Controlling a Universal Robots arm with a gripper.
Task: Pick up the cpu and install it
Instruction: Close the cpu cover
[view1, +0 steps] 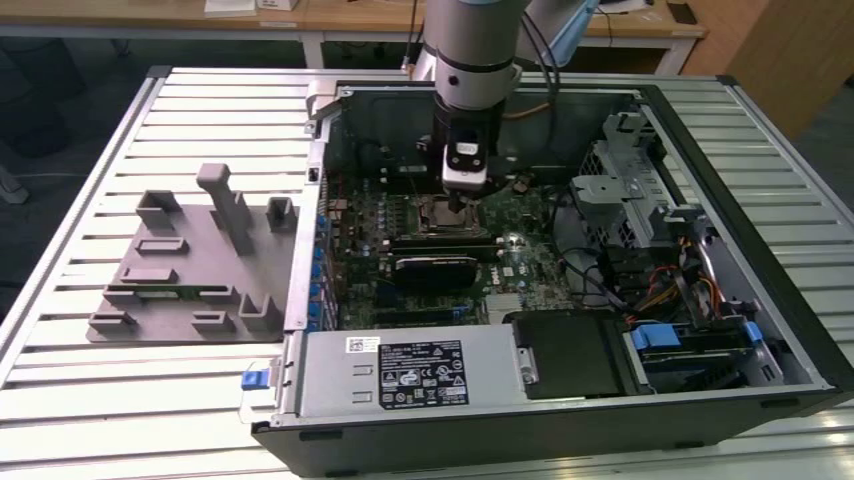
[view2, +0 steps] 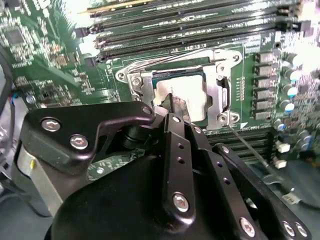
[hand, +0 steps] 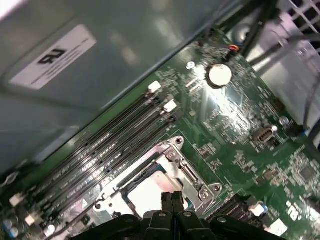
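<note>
In the exterior view, a slatted metal counter (view1: 174, 110), and on it an open computer case (view1: 534, 440) lying on its side. Just beside the case, toward the exterior view's left, a grey moulded holder (view1: 187, 270) with several upright posts. Inside the case, at the near edge, a grey power supply box (view1: 334, 375) carrying a dark label (view1: 420, 375) and a small white tag (view1: 363, 345); print too small to tell. From above, the arm (view1: 467, 50) reaching straight down into the case, over the green board (view1: 534, 260).

In both wrist views, rows of long black memory slots (view2: 190, 30) (hand: 115, 140) next to the square metal socket frame (view2: 217, 100) (hand: 190, 175). In the first wrist view also a white sticker (hand: 52, 55) with dark marks on the grey case wall, and a round silver battery (hand: 220, 74) on the board.

Inside the socket frame, the cpu (view2: 192, 92) (hand: 147, 195): lying flat, silvery top facing up, edges in line with the frame. Square in outline, so no long axis to tell.

Directly over the cpu, the hand (view1: 461, 205) (view2: 176, 102) (hand: 172, 200), with both fingers (hand: 167, 201) pressed together, no gap and nothing between them. Tips down at the cpu top; cannot tell if touching.
</note>
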